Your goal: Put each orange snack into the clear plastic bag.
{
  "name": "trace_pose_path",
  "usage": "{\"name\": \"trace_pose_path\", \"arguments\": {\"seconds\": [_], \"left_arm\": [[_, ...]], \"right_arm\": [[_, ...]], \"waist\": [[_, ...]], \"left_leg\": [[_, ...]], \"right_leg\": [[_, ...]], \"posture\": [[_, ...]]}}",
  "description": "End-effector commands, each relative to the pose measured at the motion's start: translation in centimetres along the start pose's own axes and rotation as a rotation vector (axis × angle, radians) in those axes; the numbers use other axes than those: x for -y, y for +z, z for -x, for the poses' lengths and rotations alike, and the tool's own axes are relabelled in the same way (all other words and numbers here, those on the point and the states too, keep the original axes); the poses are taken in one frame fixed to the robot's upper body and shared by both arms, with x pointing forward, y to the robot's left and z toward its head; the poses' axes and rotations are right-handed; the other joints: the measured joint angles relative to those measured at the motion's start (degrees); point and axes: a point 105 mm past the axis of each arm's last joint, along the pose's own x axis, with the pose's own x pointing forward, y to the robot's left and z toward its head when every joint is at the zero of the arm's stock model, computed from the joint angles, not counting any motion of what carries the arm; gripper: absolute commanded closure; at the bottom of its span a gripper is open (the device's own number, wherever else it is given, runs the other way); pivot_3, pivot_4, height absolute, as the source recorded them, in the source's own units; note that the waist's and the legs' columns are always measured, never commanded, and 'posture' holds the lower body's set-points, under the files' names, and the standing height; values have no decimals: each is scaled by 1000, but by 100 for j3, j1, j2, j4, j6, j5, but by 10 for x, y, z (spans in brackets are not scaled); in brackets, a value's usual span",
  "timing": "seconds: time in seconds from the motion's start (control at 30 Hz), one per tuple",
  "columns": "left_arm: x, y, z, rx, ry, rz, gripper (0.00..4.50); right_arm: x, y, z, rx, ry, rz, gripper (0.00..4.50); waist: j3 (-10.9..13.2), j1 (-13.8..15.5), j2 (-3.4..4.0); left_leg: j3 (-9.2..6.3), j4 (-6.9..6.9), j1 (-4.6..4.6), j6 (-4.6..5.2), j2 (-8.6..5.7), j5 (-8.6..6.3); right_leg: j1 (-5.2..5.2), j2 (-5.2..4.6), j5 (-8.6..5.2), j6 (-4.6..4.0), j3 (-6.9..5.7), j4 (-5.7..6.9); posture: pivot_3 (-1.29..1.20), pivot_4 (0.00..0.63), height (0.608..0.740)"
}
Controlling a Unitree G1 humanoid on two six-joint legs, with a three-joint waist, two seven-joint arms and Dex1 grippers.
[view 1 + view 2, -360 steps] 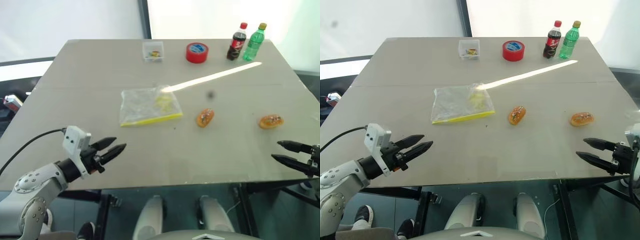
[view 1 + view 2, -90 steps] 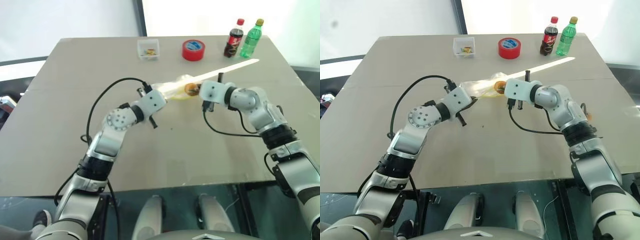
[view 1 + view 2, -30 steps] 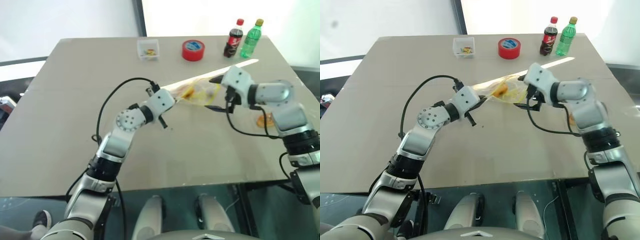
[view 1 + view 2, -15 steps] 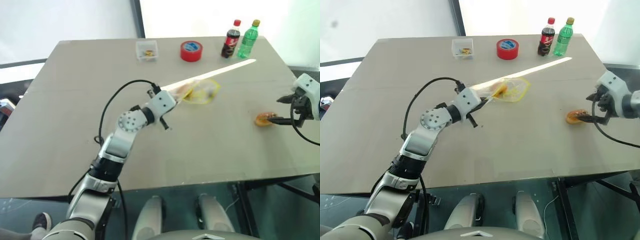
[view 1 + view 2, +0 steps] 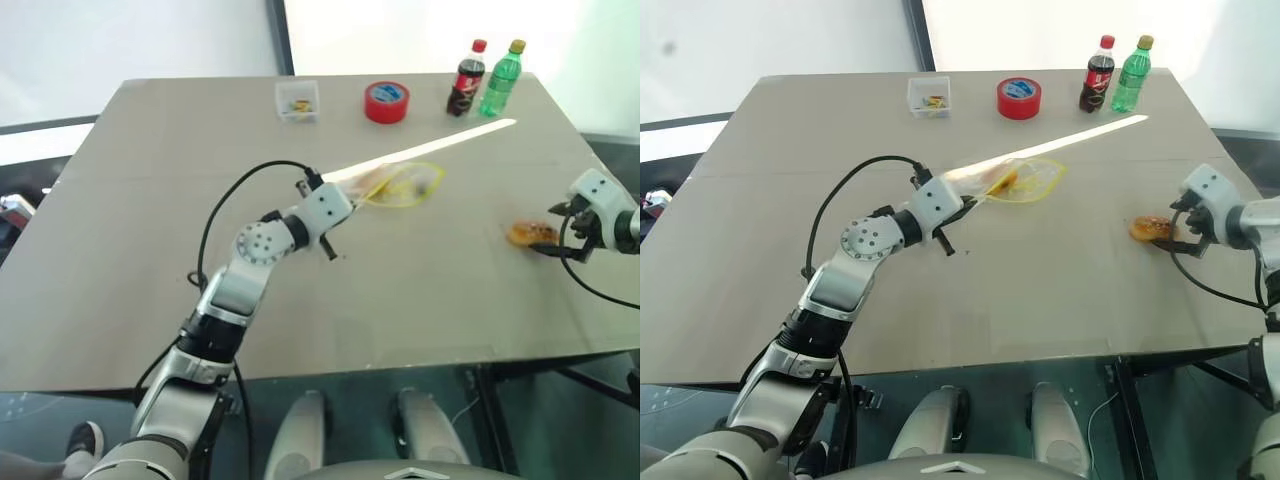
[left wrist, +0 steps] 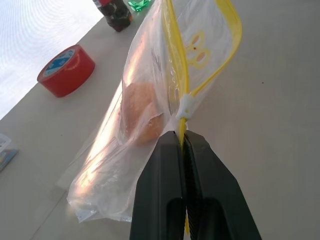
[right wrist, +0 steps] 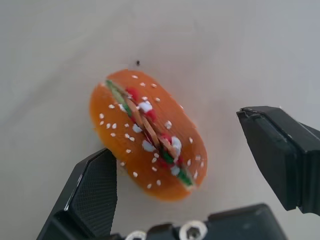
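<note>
Clear plastic bag (image 6: 150,100), yellow-edged, hangs from the left gripper (image 6: 182,142), whose jaws are clamped on its zip strip above the middle of the table (image 5: 150,200), with 1 orange snack (image 6: 140,112) inside. Near the table's right edge the right gripper (image 7: 200,165) hovers with jaws spread wide around the other snack (image 7: 147,132), not touching it.

The bag (image 6: 150,125) was thin clear plastic, glossy and crinkled, with a yellow plastic strip. The loose snack (image 7: 148,133) looked smooth and shiny, dotted with white specks. The table (image 5: 420,290) was matt and plain; the tape roll (image 5: 387,102) glossy red.
</note>
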Motion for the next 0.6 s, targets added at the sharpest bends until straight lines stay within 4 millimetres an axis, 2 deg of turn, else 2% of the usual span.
{"name": "trace_pose_path", "arguments": {"seconds": [0.03, 0.2, 0.33, 0.37, 0.4, 0.43, 0.6], "left_arm": [[-7, 9, 2, 32, 15, -36, 4500], [-7, 7, 4, 25, 26, -36, 4500], [-7, 6, 6, 23, 36, -29, 4500], [-6, 6, 6, 23, 36, -28, 4500], [-5, 6, 6, 22, 35, -26, 4500], [-5, 6, 5, 22, 34, -26, 4500], [-4, 6, 5, 23, 30, -26, 4500]], "right_arm": [[0, 1, 4, -8, 49, -15, 67], [0, -5, 1, -38, 63, -165, 67], [4, -4, 1, -20, 42, -219, 67], [4, -2, 1, -15, 45, -215, 579], [1, -1, 1, -9, 71, -218, 592], [-1, 0, 0, 0, 82, -228, 893], [-1, 4, -1, 41, 84, -278, 3414]], "waist": [[0, 4, 0], [0, -5, 1], [0, -5, 1], [0, -5, 1], [0, -5, 1], [0, -4, 1], [-1, -6, 2]], "left_leg": [[-2, 0, 0, 0, 0, 0], [-2, -1, 0, 0, 0, 0], [-3, -1, 1, 0, 0, 0], [-2, -1, 1, 0, 0, 0], [-2, -1, 1, 0, 0, 0], [-2, -1, 1, 0, 0, 0], [-2, -1, 1, 0, 0, 0]], "right_leg": [[0, 0, 0, 0, 0, 1], [0, 0, 0, 0, -1, 1], [0, 0, 0, 0, -1, 2], [0, 0, 0, 0, 0, 2], [0, 0, 0, 0, 0, 2], [0, 0, 0, 0, -1, 2], [0, 0, 1, 0, 0, 3]], "posture": [[0, 150, 740], [0, 150, 740], [0, 150, 740], [0, 150, 740], [0, 150, 740], [0, 150, 740], [0, 150, 740]]}}
